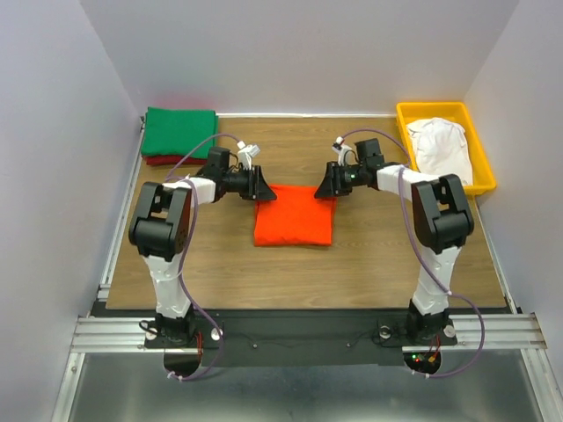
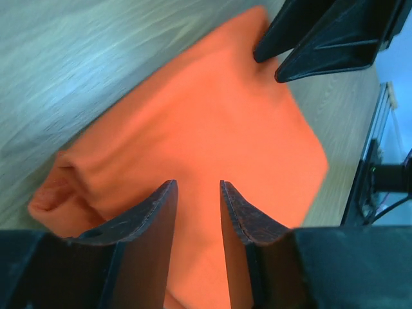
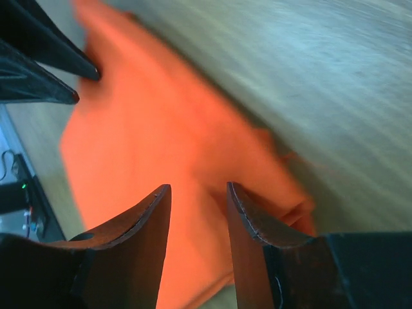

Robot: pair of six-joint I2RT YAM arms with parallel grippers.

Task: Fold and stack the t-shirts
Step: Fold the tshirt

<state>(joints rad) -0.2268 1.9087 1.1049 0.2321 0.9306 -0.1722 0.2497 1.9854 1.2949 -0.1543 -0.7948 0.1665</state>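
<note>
A bright orange t-shirt (image 1: 294,220) lies folded into a rectangle in the middle of the table. My left gripper (image 1: 265,188) hovers at its far left corner and my right gripper (image 1: 323,186) at its far right corner. In the left wrist view the left gripper (image 2: 197,187) is open above the orange cloth (image 2: 212,116), nothing between its fingers. The right gripper (image 3: 198,188) is likewise open over the cloth (image 3: 148,141). A folded green t-shirt (image 1: 180,131) rests on a dark red one (image 1: 156,160) at the back left. A white t-shirt (image 1: 439,145) lies crumpled in the tray.
The yellow plastic tray (image 1: 428,110) stands at the back right corner. White walls close in the table on three sides. Bare wooden tabletop (image 1: 352,272) stretches in front of the orange shirt.
</note>
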